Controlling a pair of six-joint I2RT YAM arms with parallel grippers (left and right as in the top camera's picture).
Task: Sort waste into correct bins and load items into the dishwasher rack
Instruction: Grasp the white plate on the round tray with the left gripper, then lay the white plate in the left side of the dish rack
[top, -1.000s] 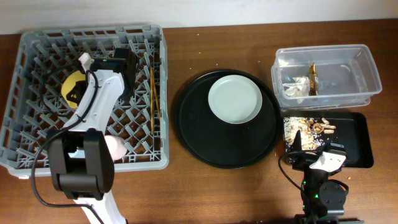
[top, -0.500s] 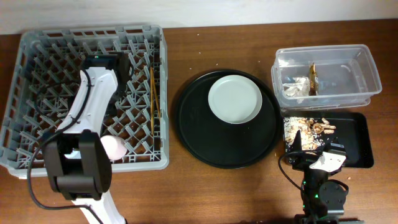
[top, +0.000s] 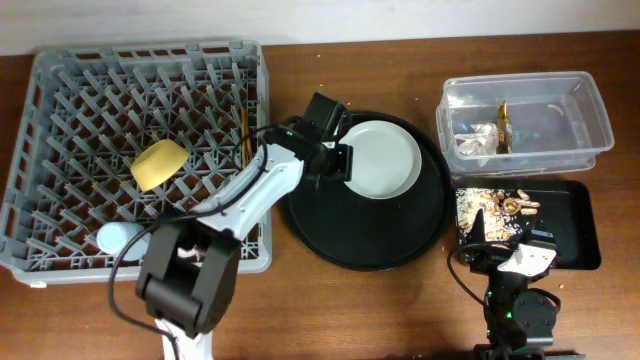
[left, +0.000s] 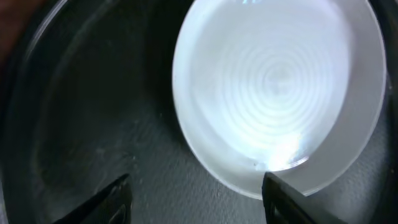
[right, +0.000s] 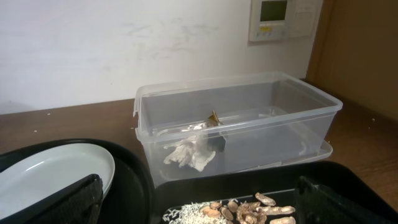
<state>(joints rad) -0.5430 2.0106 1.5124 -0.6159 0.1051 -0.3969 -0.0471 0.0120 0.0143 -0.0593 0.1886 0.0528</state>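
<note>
One pale grey round plate (top: 378, 160) lies flat in the upper half of a large round black tray (top: 320, 235) at the centre of the overhead view, not yet racked. The left gripper (top: 333, 160) hangs over the plate's left rim. In the left wrist view its two dark fingers (left: 118, 198) sit spread apart at the bottom of the frame, holding nothing, with the plate's edge between and above them.

At the left, the grey dishwasher rack (top: 150, 48) holds a yellow bowl (top: 158, 165), a small blue cup (top: 112, 238) and thin chopsticks (top: 243, 135). At the right, a clear tub (top: 592, 105) sits above a shallow black tray (top: 580, 228). The right gripper (right: 199, 202) rests at lower right, fingers wide apart and empty.

The plate looks rigid, glossy and likely slippery, and breakable if dropped on the pegs. Lying flat, it offers only its raised rim. The near left edge seems the place to pinch, with one finger under the lip.
</note>
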